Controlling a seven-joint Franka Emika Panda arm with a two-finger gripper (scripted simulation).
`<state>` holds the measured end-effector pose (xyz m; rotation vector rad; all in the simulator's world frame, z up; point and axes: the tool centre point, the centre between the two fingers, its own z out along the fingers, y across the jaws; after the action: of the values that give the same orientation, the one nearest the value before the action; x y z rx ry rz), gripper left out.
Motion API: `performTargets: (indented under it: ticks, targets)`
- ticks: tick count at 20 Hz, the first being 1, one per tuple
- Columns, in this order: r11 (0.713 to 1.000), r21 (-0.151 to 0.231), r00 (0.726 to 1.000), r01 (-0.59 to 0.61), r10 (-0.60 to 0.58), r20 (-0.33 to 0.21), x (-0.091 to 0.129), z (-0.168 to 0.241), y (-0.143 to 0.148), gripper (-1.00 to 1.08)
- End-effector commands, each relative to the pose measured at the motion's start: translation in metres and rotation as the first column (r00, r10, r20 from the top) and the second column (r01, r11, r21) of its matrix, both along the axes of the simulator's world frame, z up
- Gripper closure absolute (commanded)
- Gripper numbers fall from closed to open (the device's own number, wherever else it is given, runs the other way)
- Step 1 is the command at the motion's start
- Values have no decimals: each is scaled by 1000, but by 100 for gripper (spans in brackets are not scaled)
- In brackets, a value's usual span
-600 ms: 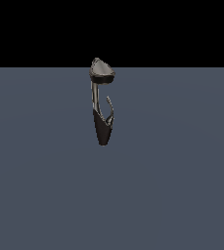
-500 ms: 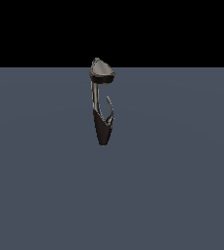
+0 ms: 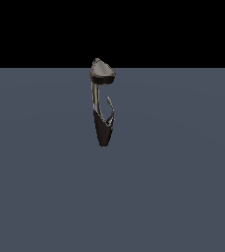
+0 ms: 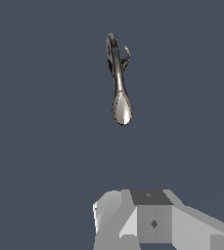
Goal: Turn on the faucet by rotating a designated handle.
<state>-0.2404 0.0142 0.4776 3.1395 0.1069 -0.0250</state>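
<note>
The faucet (image 3: pixel 95 101) stands upright on the flat grey floor in the exterior view. It has a dark tapered base (image 3: pixel 103 132), a silvery stem, a hooded grey top cap (image 3: pixel 102 70) and a thin curved side lever (image 3: pixel 110 109) on the exterior view's right. The arm does not show in that view. In the wrist view the faucet (image 4: pixel 117 73) is seen from above, with its cap (image 4: pixel 123 108) nearest and its lever (image 4: pixel 126 54) beside the stem. My gripper (image 4: pixel 150 215) shows only partly at the picture's edge. It is well apart from the faucet and holds nothing that I can see.
A plain blue-grey floor (image 3: pixel 182 187) stretches all around the faucet, with a black background beyond its far edge. No other objects are in view.
</note>
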Motion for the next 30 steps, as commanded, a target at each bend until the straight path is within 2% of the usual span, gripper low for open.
performTargets:
  ticks: [1, 10, 18, 24, 30]
  targets:
    - [1000, -1, 1000, -3, 3, 1, 0, 0, 0, 108]
    - [998, 31, 999, 48, -47, -21, 15, -4, 4, 108]
    - [980, 99, 983, 172, -164, -82, 51, -17, 12, 108]
    - [937, 155, 944, 313, -288, -160, 91, -37, 19, 108]
    - [868, 191, 877, 459, -409, -251, 131, -62, 23, 108]
